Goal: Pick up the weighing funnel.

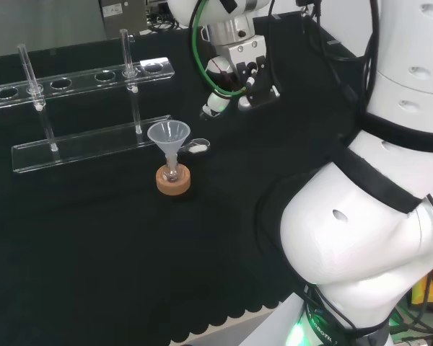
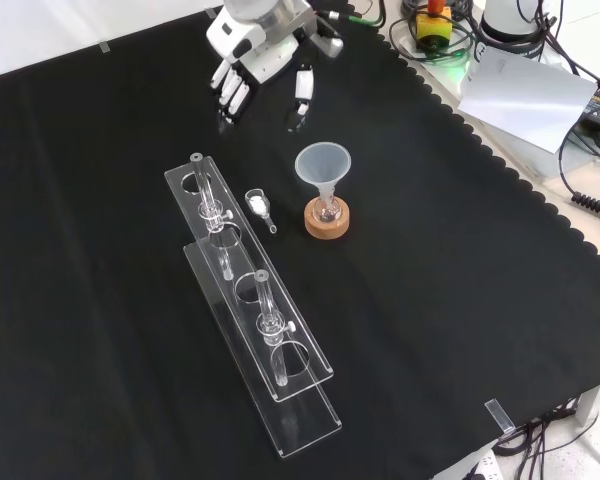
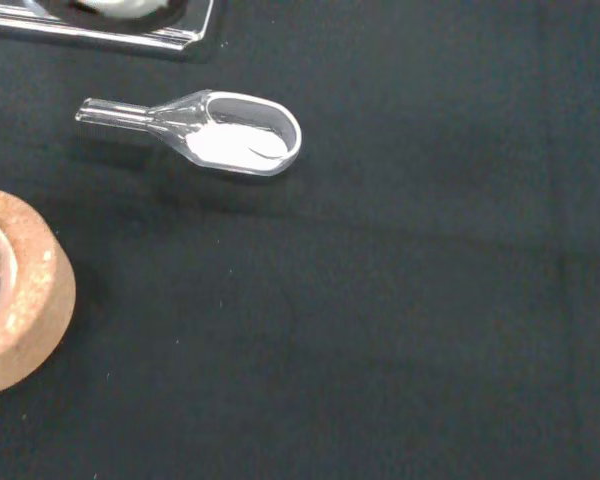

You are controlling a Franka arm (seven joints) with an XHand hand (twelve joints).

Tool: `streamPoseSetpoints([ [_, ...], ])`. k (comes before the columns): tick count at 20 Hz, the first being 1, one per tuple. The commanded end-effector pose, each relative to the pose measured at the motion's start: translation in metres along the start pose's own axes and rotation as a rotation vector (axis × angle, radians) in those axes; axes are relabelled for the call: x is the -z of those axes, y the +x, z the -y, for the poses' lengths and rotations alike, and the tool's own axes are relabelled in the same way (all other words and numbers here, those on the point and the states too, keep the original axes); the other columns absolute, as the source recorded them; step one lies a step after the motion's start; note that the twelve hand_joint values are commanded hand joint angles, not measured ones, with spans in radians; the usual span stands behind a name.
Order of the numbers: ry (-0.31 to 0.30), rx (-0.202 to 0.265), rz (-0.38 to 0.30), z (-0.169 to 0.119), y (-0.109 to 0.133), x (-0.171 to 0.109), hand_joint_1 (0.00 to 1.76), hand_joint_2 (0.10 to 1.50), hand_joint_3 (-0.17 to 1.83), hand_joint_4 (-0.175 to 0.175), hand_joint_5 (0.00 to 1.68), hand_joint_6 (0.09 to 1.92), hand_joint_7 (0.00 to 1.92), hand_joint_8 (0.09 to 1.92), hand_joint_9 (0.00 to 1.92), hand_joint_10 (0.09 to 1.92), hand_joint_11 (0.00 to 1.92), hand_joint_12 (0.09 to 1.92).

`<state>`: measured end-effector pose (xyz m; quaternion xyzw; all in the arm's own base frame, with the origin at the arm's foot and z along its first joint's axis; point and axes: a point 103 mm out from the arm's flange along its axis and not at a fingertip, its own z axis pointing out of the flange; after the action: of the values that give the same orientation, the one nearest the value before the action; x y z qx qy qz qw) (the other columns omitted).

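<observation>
Hand (image 2: 242, 60): fingers spread, relaxed, empty; hovering well apart from target. Weighing funnel (image 2: 259, 207): lying on bench (image 2: 430, 300), white powder in bowl, between tube rack (image 2: 242, 290) and funnel (image 2: 323, 165). Step: approach. Next: descend, pinch bowl level, avoid spilling

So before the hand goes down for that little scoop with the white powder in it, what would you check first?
1. The weighing funnel lies free on the cloth, with nothing touching it: ok.
2. The hand is empty, its fingers straight: ok.
3. The scoop's bowl faces up and the powder is inside it: ok.
4. The wrist view has the weighing funnel in sight: ok.
5. Room for the fingers: the test tube rack stands close on one side, and the funnel on its cork ring stands on the other: cannot tell.
</observation>
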<state>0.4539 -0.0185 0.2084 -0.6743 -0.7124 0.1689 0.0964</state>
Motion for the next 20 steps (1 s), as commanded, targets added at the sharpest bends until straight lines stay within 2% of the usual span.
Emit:
streamPoseSetpoints([
  [1, -0.002, 0.024, -0.009, -0.023, 0.002, -0.017, 0.72, 0.75, 0.45, -0.058, 0.55, 0.09, 0.36, 0.7, 0.64, 0.59, 0.36, 1.34],
  [11, 0.027, 0.054, -0.007, -0.041, 0.016, -0.04, 0.84, 0.7, 0.48, -0.055, 0.58, 0.09, 0.4, 0.7, 0.67, 0.57, 0.4, 1.32],
  [14, 0.023, 0.076, -0.008, -0.045, 0.019, -0.047, 0.84, 0.68, 0.51, -0.054, 0.58, 0.09, 0.41, 0.7, 0.67, 0.56, 0.4, 1.32],
  [20, 0.004, 0.082, -0.018, -0.049, 0.023, -0.062, 0.82, 0.68, 0.53, -0.054, 0.6, 0.09, 0.42, 0.7, 0.68, 0.56, 0.4, 1.32],
])
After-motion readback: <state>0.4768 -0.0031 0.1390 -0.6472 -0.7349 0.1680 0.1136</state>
